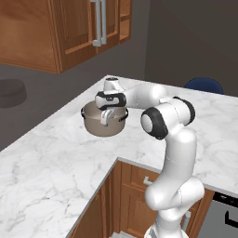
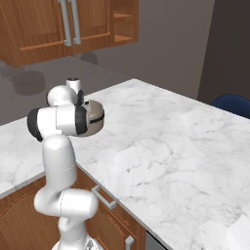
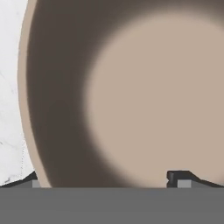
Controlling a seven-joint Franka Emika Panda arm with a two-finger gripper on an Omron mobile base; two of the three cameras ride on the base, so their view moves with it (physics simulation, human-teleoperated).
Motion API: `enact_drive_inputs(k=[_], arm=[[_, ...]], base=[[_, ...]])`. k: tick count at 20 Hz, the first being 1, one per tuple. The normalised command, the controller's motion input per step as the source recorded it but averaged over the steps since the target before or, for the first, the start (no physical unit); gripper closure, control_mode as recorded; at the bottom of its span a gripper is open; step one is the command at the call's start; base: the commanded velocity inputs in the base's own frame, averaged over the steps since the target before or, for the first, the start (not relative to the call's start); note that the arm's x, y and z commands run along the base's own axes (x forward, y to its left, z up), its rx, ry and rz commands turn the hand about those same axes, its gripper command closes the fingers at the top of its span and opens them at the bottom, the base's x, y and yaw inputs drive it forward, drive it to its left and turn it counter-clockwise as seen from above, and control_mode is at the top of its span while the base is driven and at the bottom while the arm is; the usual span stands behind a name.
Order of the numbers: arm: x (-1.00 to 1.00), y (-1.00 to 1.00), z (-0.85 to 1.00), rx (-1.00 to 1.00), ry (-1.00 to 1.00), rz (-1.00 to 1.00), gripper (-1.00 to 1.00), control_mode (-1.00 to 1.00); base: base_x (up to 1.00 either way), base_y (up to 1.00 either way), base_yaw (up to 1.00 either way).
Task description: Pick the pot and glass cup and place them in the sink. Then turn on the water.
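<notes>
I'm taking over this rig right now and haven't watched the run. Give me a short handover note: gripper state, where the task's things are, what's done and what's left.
Gripper: open, holding nothing, lowered over the near rim of the pot. In the hand view one fingertip sits outside the wall and the other over the pale inside, so the jaws straddle the rim.
Pot: upright on the white marble counter, near its corner, not lifted.
Glass cup, sink and faucet: I cannot place them from these views.
Done: the approach to the pot.
Left: close on the rim, carry the pot to the sink, then move the cup there, then turn on the water.
</notes>
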Motion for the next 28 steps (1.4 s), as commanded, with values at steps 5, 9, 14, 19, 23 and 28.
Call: enact_drive_inputs(k=[5, 9, 14, 19, 23, 28], arm=[[0.0, 0.0, -0.07, 0.0, 0.04, 0.02, -1.0, -1.0], [0.0, 0.0, -0.04, 0.0, 0.04, 0.01, 1.0, -1.0], [0.0, 0.0, 0.0, 0.0, 0.01, 0.01, 1.0, -1.0], [0.0, 0.0, 0.0, 0.0, 0.0, 0.0, 1.0, -1.0], [0.0, 0.0, 0.0, 0.0, 0.0, 0.0, 1.0, -1.0], [0.0, 0.0, 0.0, 0.0, 0.0, 0.0, 1.0, -1.0]], base=[[0.0, 0.0, 0.0], [0.0, 0.0, 0.0], [0.0, 0.0, 0.0], [0.0, 0.0, 0.0], [0.0, 0.0, 0.0], [0.0, 0.0, 0.0]])
